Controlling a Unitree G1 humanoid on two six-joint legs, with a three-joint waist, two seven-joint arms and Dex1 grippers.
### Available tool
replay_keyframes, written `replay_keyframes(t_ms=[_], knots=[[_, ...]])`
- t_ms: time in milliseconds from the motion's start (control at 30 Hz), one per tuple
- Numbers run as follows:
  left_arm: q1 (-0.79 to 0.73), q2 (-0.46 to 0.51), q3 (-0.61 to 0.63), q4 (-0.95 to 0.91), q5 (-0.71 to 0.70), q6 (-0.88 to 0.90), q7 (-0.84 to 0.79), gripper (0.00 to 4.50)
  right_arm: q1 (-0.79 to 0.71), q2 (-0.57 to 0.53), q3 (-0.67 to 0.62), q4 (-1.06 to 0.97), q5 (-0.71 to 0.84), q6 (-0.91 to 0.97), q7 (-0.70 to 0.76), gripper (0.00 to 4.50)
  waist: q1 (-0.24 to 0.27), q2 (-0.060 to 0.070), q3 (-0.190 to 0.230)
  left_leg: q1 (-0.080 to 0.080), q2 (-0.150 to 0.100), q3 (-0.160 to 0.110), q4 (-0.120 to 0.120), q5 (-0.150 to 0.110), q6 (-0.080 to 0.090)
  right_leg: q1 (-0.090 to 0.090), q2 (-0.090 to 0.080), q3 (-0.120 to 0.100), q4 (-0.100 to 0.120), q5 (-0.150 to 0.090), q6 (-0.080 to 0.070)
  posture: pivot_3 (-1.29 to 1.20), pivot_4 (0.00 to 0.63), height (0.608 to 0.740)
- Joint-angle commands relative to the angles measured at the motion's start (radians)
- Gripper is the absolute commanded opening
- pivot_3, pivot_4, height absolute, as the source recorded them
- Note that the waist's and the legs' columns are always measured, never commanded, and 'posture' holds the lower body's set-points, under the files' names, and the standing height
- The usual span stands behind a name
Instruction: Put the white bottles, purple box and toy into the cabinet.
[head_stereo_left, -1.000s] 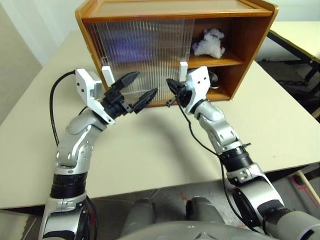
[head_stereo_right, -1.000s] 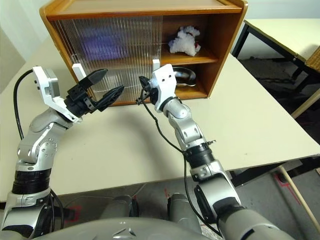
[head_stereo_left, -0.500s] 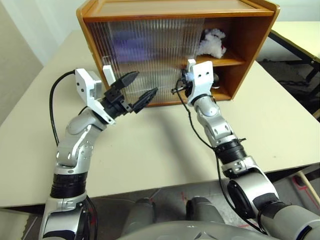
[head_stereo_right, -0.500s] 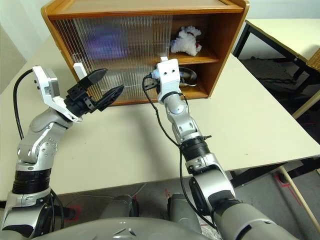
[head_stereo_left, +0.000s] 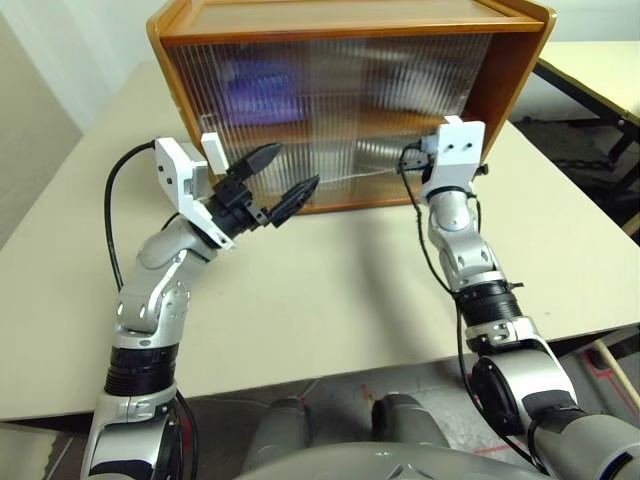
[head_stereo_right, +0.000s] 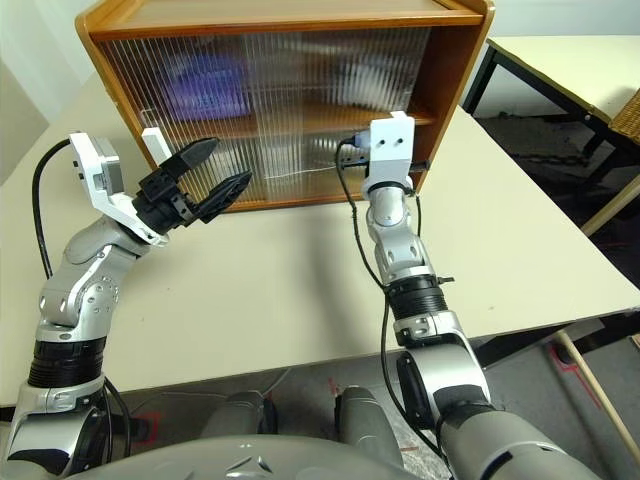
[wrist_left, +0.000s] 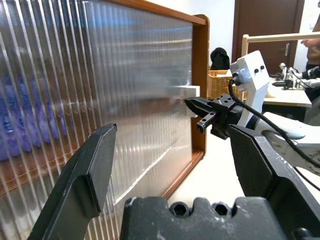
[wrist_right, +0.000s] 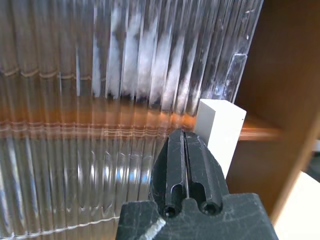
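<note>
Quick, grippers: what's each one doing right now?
Left gripper: open, holding nothing, in front of the cabinet door.
Right gripper: fingers shut, holding nothing, tips at the door's white handle.

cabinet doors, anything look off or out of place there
Nothing stands out. The cabinet is upright and whole, and its ribbed sliding doors cover the front except for an open gap at the right. The shut right tool is beside the white handle; the open left tool hovers in front.
</note>
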Motion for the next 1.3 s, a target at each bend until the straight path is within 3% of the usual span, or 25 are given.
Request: replay_keyframes(t_ms=[33, 400, 567, 667, 900, 1067, 1300], knots=[[-0.013, -0.004, -0.01, 0.02, 0.011, -0.004, -0.003, 4.5, -0.039, -0.025, -0.045, 0.087, -0.013, -0.033, -0.067, 0.03, -0.001, 0.0, 0.0, 0.0, 0.0, 0.0, 0.0, 0.0, 0.0, 0.0, 0.0, 0.0, 0.0, 0.0, 0.0, 0.07, 0.0, 0.74], [-0.012, 0.003, -0.003, 0.02, 0.011, -0.005, -0.003, 4.5, -0.117, -0.073, -0.054, 0.259, -0.03, -0.135, -0.158, 0.03, -0.006, 0.0, 0.0, 0.0, 0.0, 0.0, 0.0, 0.001, 0.001, 0.0, 0.001, 0.001, 0.0, -0.001, 0.001, 0.08, 0.0, 0.74], [-0.012, 0.002, -0.001, 0.023, 0.012, -0.008, -0.001, 4.5, -0.05, -0.069, -0.016, 0.17, -0.027, -0.166, -0.068, 0.03, -0.011, 0.0, 0.0, 0.0, 0.0, 0.0, 0.0, 0.001, 0.001, 0.001, 0.0, 0.002, -0.001, -0.001, 0.001, 0.08, 0.0, 0.74], [0.002, 0.004, 0.004, 0.022, 0.012, -0.011, -0.002, 4.5, 0.055, -0.082, 0.04, 0.017, -0.017, -0.208, 0.07, 0.03, -0.015, 0.0, 0.0, 0.0, 0.0, -0.001, -0.001, 0.001, 0.001, 0.0, 0.001, 0.001, 0.0, -0.001, 0.002, 0.08, 0.0, 0.74], [0.107, -0.027, 0.026, 0.008, 0.036, -0.046, 0.058, 4.5, 0.358, -0.137, 0.018, -0.292, 0.167, -0.217, 0.364, 2.65, -0.019, 0.0, 0.0, 0.0, 0.0, -0.002, -0.004, 0.0, 0.001, 0.001, 0.0, 0.001, -0.001, -0.002, 0.004, 0.09, 0.0, 0.74], [0.253, -0.129, 0.045, 0.03, 0.171, -0.168, 0.232, 4.5, 0.561, -0.175, -0.035, -0.373, 0.263, -0.249, 0.476, 4.48, -0.002, -0.001, 0.0, 0.004, -0.001, 0.0, -0.009, -0.001, -0.001, 0.003, -0.002, 0.002, -0.004, -0.006, 0.006, 0.1, 0.0, 0.74], [0.416, -0.223, 0.106, 0.079, 0.413, -0.343, 0.52, 4.5, 0.694, -0.144, -0.058, -0.436, 0.299, -0.273, 0.509, 4.48, 0.009, -0.002, -0.001, 0.008, 0.001, 0.0, -0.012, -0.003, -0.005, 0.003, -0.002, 0.002, -0.003, -0.007, 0.004, 0.1, 0.0, 0.74]])
